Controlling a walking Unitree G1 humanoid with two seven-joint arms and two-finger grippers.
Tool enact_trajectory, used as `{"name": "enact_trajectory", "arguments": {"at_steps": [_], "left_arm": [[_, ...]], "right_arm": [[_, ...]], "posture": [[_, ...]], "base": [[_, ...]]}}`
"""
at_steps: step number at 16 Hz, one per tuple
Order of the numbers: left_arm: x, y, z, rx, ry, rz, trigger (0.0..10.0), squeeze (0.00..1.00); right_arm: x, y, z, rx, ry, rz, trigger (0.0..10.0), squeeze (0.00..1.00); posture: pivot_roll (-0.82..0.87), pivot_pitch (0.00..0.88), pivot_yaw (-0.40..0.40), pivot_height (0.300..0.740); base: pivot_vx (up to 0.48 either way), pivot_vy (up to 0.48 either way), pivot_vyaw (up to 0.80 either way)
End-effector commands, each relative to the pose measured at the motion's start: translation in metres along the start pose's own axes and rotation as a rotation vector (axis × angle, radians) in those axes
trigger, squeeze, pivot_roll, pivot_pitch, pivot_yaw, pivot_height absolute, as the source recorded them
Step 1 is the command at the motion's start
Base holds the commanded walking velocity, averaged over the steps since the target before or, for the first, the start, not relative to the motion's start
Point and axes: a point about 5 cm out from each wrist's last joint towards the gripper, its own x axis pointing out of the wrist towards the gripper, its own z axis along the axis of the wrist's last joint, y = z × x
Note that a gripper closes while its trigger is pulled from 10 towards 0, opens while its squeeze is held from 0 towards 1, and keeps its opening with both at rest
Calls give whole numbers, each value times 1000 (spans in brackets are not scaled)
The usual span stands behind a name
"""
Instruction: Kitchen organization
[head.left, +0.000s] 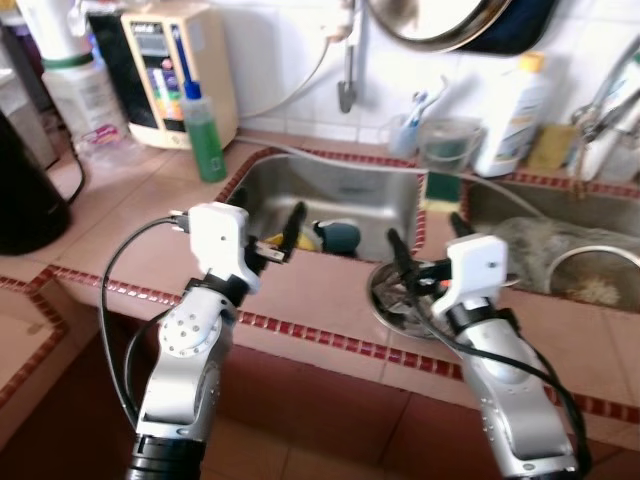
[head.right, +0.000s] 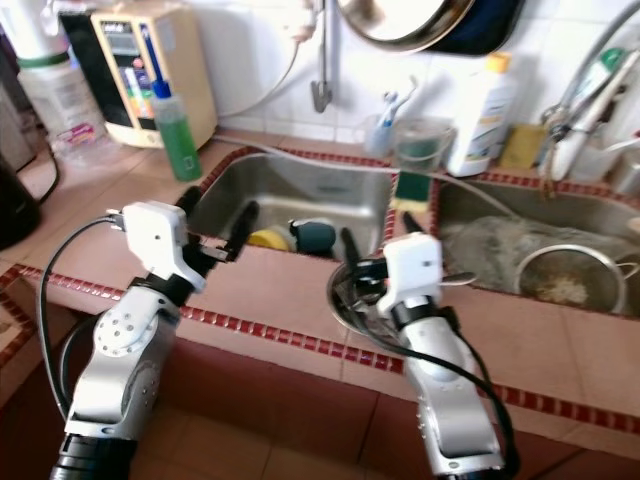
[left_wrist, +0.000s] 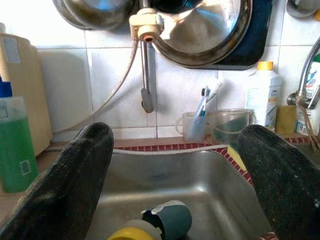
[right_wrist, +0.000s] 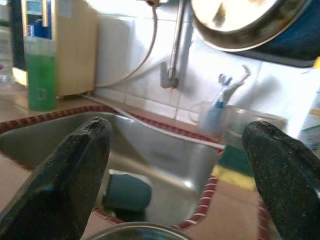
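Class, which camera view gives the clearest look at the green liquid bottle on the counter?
The left eye view: the whole green bottle stands uncropped beside the sink. The right eye view matches it; only the left wrist view crops it at an edge.

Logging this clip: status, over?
Left gripper open, empty, at the left sink's near rim. Right gripper open, empty, above a metal bowl on the counter. Teal cup and yellow item in the sink, untouched.

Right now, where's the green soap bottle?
The green soap bottle stands on the tiled counter at the sink's back left corner, just in front of the beige appliance, ahead of the left tool.
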Motion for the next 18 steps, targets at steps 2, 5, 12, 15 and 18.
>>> {"name": "enact_trajectory", "arguments": {"at_steps": [2,5,12,15,18], "left_arm": [[0,6,5,8,-20,15,10000,0],[2,5,6,3,-25,11,10000,0],[3,3,3,-43,-14,17,10000,0],[-2,-4,3,-8,-12,-64,10000,0],[-4,-15,1,62,15,-139,10000,0]], "right_arm": [[4,4,3,-3,-18,21,10000,0],[5,3,3,-7,-20,21,10000,0],[1,4,3,-13,-23,39,10000,0],[-17,2,-3,8,-5,74,10000,0],[-23,-9,-7,185,11,-55,10000,0]], "posture": [[-219,0,45,740],[-222,0,45,740],[-228,0,44,740],[-231,15,46,740],[-235,33,50,740]], "base": [[0,-351,0],[0,-350,0],[0,-147,0],[0,0,0],[0,0,0]]}}
